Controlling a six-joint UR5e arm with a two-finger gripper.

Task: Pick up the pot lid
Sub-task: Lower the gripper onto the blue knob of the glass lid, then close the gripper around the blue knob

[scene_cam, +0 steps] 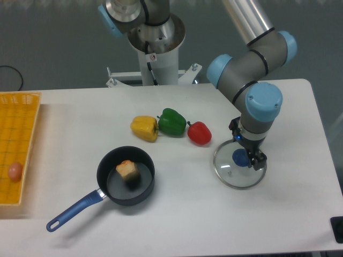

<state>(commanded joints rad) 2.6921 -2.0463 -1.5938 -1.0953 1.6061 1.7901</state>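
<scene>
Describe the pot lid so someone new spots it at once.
On the white table, find the grey two-finger gripper. Just below it lies the round, clear pot lid. Unlike the glossy red pepper nearby, it is low and see-through, with a round blue knob.

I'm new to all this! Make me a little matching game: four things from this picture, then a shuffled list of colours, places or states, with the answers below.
Things
1. Pot lid
2. Pan
3. Pincer
4. Green pepper

Descriptions
A. Between a yellow pepper and a red one
B. Open, with its two fingertips apart
C. See-through, with a blue knob
D. Black inside, with a brown piece in it

Right pairs: 1-C, 2-D, 3-B, 4-A
</scene>
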